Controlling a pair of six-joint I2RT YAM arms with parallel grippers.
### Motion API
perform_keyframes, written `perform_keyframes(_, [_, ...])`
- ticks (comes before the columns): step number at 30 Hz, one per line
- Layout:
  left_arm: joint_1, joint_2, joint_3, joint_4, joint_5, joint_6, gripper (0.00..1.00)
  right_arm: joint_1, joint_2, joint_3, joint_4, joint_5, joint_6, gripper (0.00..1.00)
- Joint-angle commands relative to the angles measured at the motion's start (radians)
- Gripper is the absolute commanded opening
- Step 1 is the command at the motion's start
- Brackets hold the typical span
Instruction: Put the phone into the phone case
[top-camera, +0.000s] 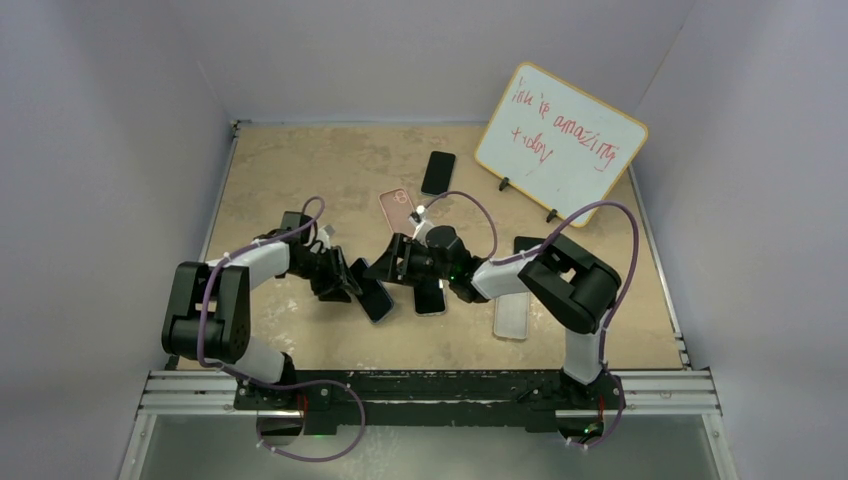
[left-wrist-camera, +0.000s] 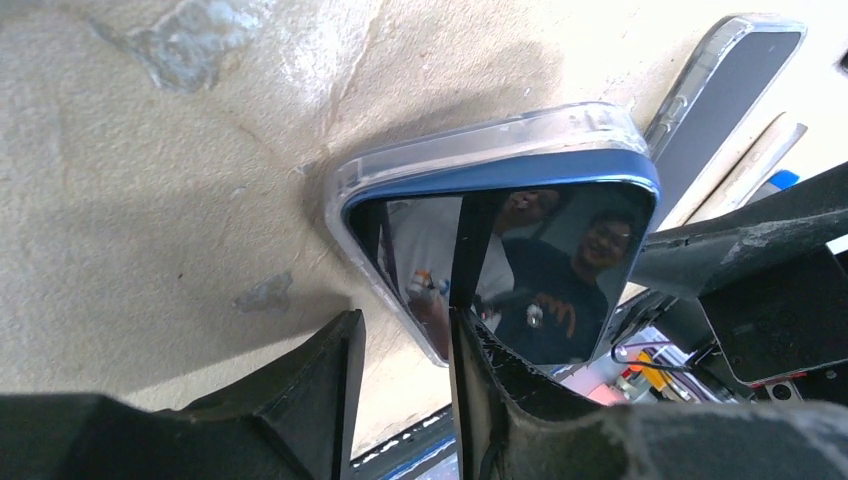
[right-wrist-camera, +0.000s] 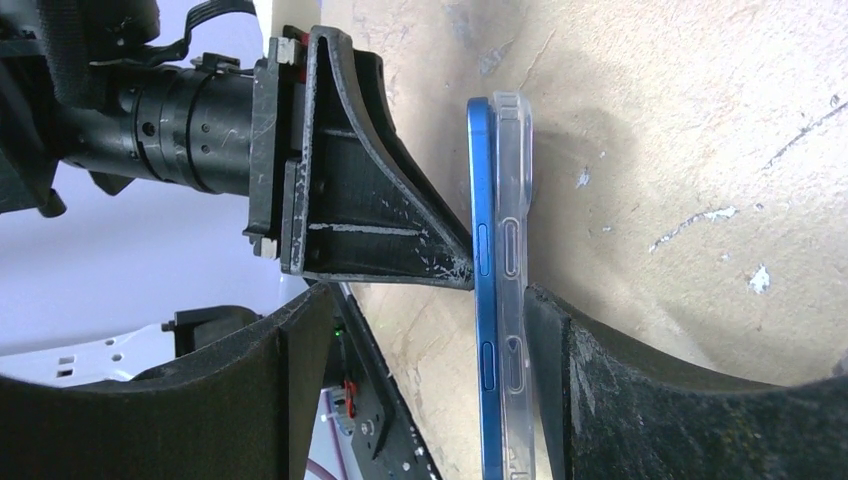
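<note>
A blue phone (top-camera: 376, 300) with a dark glossy screen (left-wrist-camera: 520, 260) lies against a clear case (left-wrist-camera: 480, 140), between the two arms. Edge-on in the right wrist view, the phone (right-wrist-camera: 482, 330) stands slightly proud of the case (right-wrist-camera: 515, 300). My left gripper (top-camera: 345, 280) is open (left-wrist-camera: 405, 325). One of its fingers (left-wrist-camera: 470, 350) presses on the screen, and the other rests beside the phone's edge. My right gripper (top-camera: 385, 268) is open around the phone and case (right-wrist-camera: 420, 300). One of its fingers (right-wrist-camera: 560, 330) touches the case's back, and the other is well apart.
Another phone in a clear case (top-camera: 430, 295) lies right beside it. An empty clear case (top-camera: 510, 315) and a dark phone (top-camera: 528, 245) lie to the right. A pink case (top-camera: 397, 207), a black phone (top-camera: 438, 172) and a whiteboard (top-camera: 560, 140) are further back.
</note>
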Motion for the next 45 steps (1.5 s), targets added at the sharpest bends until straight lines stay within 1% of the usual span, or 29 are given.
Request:
perform_keyframes(1, [0.001,-0.028,0.011,0.02,-0.059,0.015,0.33,0.048,0.033,0.074,0.076,-0.117,0.036,0.7])
perform_keyframes(4, [0.001,-0.022,0.005,0.028,-0.051,0.008,0.23,0.054,0.047,0.099,0.035,-0.121,0.022,0.7])
perform_keyframes(9, [0.001,-0.02,-0.009,0.05,-0.041,0.002,0.03,0.059,0.077,0.122,0.017,-0.137,0.024,0.69])
perform_keyframes(11, [0.001,-0.014,-0.01,0.061,-0.037,-0.001,0.0,0.059,0.08,0.123,0.005,-0.145,0.024,0.69])
perform_keyframes(15, [0.001,0.001,-0.015,0.117,0.013,-0.006,0.0,0.056,0.067,0.111,-0.052,-0.142,0.02,0.69])
perform_keyframes(17, [0.001,0.005,-0.016,0.132,0.017,-0.006,0.0,0.054,0.073,0.105,-0.038,-0.154,0.023,0.67])
perform_keyframes(21, [0.001,0.02,-0.015,0.11,0.0,0.007,0.0,0.056,0.105,0.106,0.027,-0.197,0.065,0.66])
perform_keyframes(24, [0.001,0.018,-0.022,0.12,0.008,0.006,0.0,0.056,0.089,0.107,-0.021,-0.166,0.047,0.65])
perform_keyframes(26, [0.001,0.008,-0.019,0.114,0.004,0.004,0.0,0.053,0.07,0.096,-0.052,-0.135,0.041,0.62])
perform_keyframes(27, [0.001,0.004,-0.015,0.109,0.0,0.006,0.0,0.051,0.06,0.087,-0.061,-0.122,0.042,0.58])
perform_keyframes(31, [0.001,-0.002,-0.012,0.097,-0.008,0.011,0.0,0.042,0.04,0.043,-0.011,-0.103,0.062,0.39])
perform_keyframes(32, [0.001,-0.001,-0.013,0.097,-0.009,0.011,0.01,0.041,0.042,0.033,0.009,-0.106,0.072,0.33])
perform_keyframes(35, [0.001,-0.002,-0.006,0.088,-0.014,0.013,0.08,0.042,0.046,0.012,0.049,-0.106,0.089,0.08])
perform_keyframes(36, [0.0,-0.004,-0.004,0.085,-0.018,0.013,0.09,0.042,0.046,0.008,0.052,-0.105,0.091,0.02])
perform_keyframes(37, [0.001,-0.006,-0.003,0.082,-0.018,0.014,0.1,0.042,0.044,0.006,0.051,-0.105,0.091,0.0])
perform_keyframes(42, [0.0,-0.013,-0.001,0.08,-0.015,0.016,0.12,0.041,0.022,0.001,0.028,-0.088,0.077,0.0])
perform_keyframes(45, [0.001,-0.028,0.006,0.075,0.002,0.021,0.18,0.04,-0.003,-0.008,0.02,-0.074,0.067,0.0])
